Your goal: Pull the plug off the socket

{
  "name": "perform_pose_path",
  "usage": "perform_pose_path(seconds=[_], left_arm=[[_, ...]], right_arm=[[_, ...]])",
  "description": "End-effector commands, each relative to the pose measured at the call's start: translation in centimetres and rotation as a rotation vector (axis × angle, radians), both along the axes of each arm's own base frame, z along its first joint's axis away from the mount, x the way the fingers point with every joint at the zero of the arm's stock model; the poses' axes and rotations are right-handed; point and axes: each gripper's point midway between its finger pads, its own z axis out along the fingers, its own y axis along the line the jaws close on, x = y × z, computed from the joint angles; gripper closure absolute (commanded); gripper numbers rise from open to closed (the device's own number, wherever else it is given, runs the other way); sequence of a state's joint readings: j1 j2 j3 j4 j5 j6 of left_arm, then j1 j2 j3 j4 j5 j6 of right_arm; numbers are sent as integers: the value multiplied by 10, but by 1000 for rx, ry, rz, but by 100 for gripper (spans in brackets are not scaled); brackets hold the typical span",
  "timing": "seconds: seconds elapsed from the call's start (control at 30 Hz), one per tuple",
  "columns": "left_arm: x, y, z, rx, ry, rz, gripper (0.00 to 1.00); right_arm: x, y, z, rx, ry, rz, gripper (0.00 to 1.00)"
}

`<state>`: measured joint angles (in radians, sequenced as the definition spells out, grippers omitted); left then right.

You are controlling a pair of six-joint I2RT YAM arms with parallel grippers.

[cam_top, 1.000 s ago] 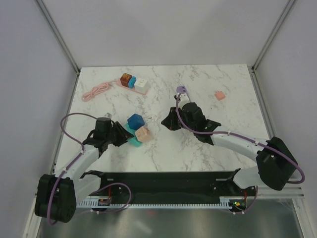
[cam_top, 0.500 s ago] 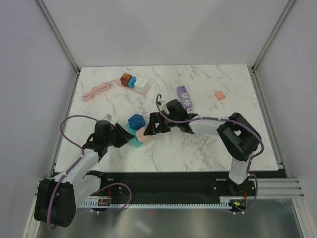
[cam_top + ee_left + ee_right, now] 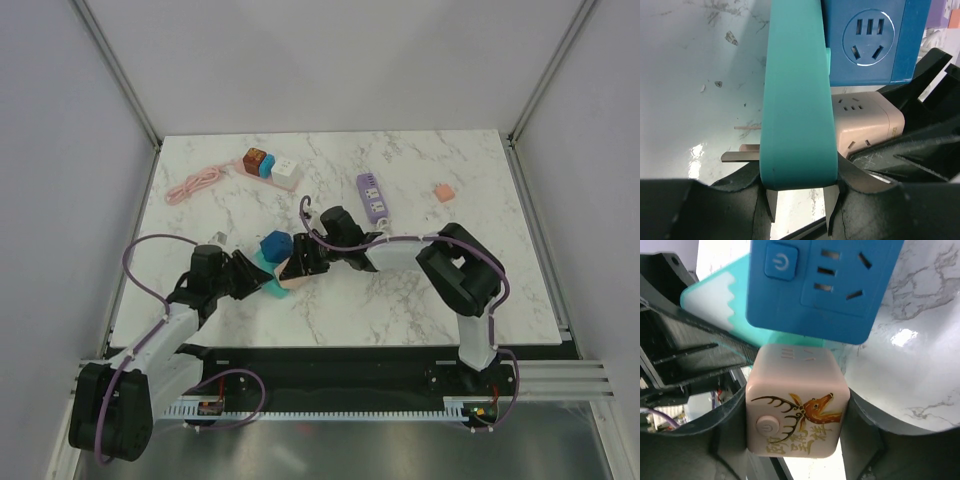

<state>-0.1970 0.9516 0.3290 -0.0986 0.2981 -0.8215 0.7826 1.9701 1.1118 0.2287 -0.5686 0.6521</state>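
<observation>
The left gripper (image 3: 801, 207) pinched the teal socket (image 3: 795, 100) between its fingers. The right gripper (image 3: 796, 412) clamped the beige socket cube (image 3: 797, 385), just beside a blue socket cube (image 3: 825, 285).

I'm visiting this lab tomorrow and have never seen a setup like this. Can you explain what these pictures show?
This is a robot with two arms fixed at the near edge of a marble table. The wide picture looks down from above. The two close-ups come from cameras on the wrists. The left hand pinches a teal bar. A blue socket cube and a beige cube seem to be attached to that bar. The right hand grips the beige cube on both sides. Farther back lie a purple power strip, a small pink cube, a pink cable and a row of little cubes.
</observation>
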Motion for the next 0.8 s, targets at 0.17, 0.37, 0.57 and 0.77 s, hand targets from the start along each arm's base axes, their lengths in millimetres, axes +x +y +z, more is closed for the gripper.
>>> perform_pose_path(seconds=[0.17, 0.37, 0.57, 0.77], left_arm=[[0, 11, -4, 82, -34, 1, 98], [-3, 12, -9, 85, -18, 5, 98], [-7, 1, -2, 36, -38, -53, 98], [-15, -15, 13, -48, -74, -136, 98]], right_arm=[[30, -27, 64, -36, -254, -200, 100], [47, -71, 88, -76, -342, -370, 100], [117, -193, 101, -95, -316, -645, 100], [165, -340, 80, -141, -238, -946, 100]])
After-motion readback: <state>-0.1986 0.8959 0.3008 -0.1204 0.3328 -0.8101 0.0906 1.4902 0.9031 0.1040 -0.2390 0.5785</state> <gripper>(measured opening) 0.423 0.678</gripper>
